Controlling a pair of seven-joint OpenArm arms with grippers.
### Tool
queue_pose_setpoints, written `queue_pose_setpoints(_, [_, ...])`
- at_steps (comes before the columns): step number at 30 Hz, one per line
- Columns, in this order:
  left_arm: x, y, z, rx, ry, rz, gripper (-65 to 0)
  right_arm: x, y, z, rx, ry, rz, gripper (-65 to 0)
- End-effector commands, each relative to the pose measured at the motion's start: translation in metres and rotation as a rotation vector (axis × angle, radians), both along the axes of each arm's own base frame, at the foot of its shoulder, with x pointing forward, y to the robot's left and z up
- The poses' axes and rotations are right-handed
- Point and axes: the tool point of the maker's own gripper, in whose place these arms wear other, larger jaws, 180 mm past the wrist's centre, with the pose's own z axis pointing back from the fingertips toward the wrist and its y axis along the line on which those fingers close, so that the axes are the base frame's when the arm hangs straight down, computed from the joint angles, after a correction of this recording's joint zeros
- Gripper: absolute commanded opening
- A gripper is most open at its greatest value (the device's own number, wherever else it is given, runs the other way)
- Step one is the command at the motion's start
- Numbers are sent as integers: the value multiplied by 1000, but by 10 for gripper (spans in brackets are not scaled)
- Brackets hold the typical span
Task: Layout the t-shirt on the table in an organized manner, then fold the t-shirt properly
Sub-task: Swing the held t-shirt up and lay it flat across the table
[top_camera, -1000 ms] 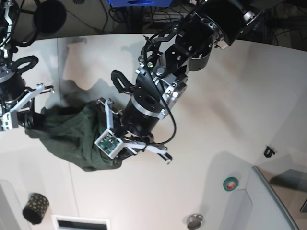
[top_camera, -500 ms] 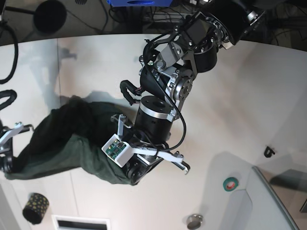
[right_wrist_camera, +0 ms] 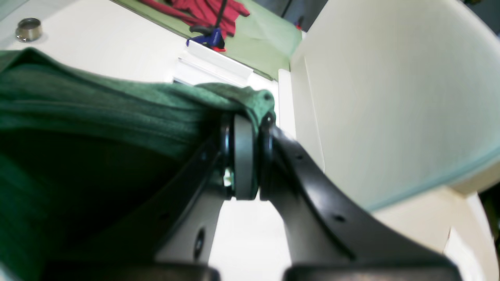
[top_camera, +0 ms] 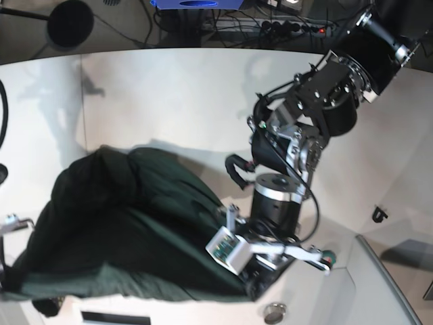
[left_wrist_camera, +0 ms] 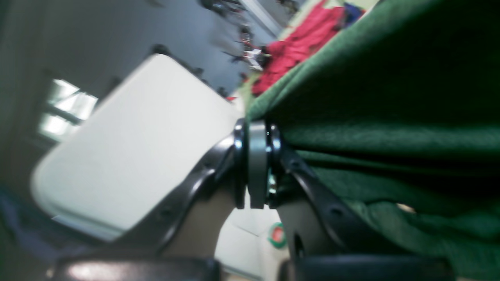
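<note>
Since a moment ago both my arms have swung outward and toward the near edge, and the t-shirt (top_camera: 128, 230) has been drawn from a bunched heap into a wide sheet stretched between them. It now covers the bench (top_camera: 169, 95) from about 9 o'clock to 5 o'clock in the base view, its near hem running almost straight along the bottom and its far part still humped and creased around 10 o'clock.

My left pincer (left_wrist_camera: 256, 164) is fully closed, its pads pressed together on an edge of the green cloth, which fans away to 3 o'clock in the left wrist view. In the base view that pincer (top_camera: 254, 284) sits low at 5 o'clock, mostly tucked under its own wrist and camera housing, at the shirt's corner.

My right pincer (right_wrist_camera: 244, 156) is likewise clamped tight, with a fold of the t-shirt (right_wrist_camera: 117, 113) draped over the fingertips and spreading off to 9 o'clock. In the base view only a bit of it (top_camera: 10, 227) shows at the 9 o'clock edge, beside the shirt's other corner.

A small metal cup (top_camera: 274, 313) stands on the bench at 6 o'clock, just below my left wrist, and a green ring (top_camera: 327, 258) lies just beside that arm at 4 o'clock. Red cloth (right_wrist_camera: 195, 8) lies on the floor beyond the bench.
</note>
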Motion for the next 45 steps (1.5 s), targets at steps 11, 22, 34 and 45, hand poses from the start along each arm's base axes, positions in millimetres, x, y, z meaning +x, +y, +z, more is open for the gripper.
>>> queue_pose_setpoints(11, [16, -5, 54, -51, -193, -12, -650, 30, 53, 37, -430, -164, 29, -642])
queue_pose_setpoints(22, [11, 87, 50, 42, -274, 103, -650, 28, 67, 12, -335, -123, 11, -642])
queue_pose_setpoints(34, [34, 141, 122, 133, -356, 185, -650, 39, 20, 79, -302, -231, -169, -642])
queue_pose_setpoints(45, [49, 125, 217, 115, -487, 231, -650, 48, 22, 157, -582, -367, -268, -642])
